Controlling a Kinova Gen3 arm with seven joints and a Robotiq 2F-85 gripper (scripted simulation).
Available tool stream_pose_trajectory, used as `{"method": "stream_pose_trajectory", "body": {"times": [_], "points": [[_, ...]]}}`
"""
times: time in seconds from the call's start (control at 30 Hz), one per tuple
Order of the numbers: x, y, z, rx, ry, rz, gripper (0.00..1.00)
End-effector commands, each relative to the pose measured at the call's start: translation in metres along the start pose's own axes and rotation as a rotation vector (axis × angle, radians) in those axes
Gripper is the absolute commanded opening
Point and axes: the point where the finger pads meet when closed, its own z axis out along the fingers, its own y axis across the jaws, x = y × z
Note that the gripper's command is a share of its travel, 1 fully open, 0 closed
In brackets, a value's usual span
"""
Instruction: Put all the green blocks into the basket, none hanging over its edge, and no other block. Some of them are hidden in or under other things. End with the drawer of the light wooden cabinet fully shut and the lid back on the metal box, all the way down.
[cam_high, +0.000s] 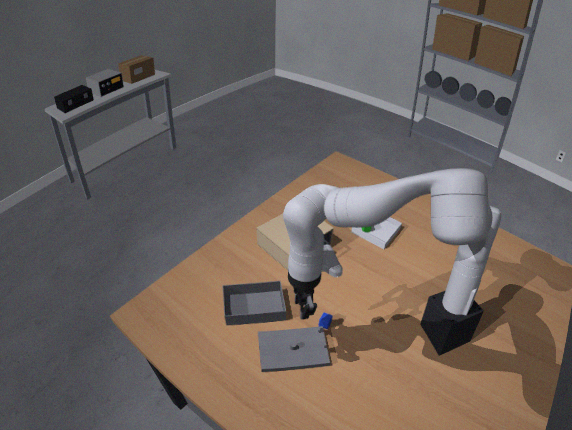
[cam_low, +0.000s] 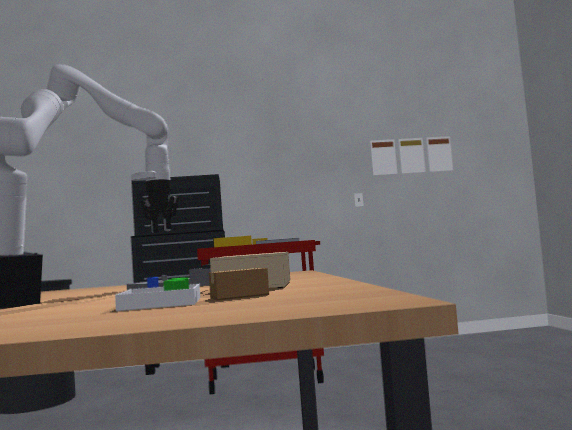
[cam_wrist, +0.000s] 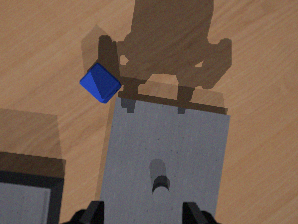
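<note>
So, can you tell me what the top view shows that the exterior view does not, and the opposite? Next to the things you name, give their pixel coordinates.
Only top: the shelf rack (cam_high: 457, 142), the side table (cam_high: 64, 113) and the inside floor of the metal box (cam_high: 257, 304).
Only exterior: the red cart (cam_low: 280, 246), the three wall sheets (cam_low: 383, 162) and the brown box (cam_low: 239, 285).
Both: the pincer (cam_high: 308, 314) (cam_low: 161, 229), the blue block (cam_high: 325, 320) (cam_low: 152, 282), green in the white basket (cam_high: 369, 239) (cam_low: 157, 300), and the light wooden cabinet (cam_high: 272, 247) (cam_low: 280, 270).
</note>
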Motion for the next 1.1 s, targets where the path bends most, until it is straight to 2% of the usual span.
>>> {"method": "stream_pose_trajectory", "body": {"times": [0.0,0.37,1.07], "points": [[-0.005,0.004,-0.001,0.000,-0.001,0.028,0.54],[-0.016,0.014,-0.001,0.000,-0.001,0.100,0.54],[-0.022,0.020,-0.002,0.000,0.000,0.138,0.54]]}}
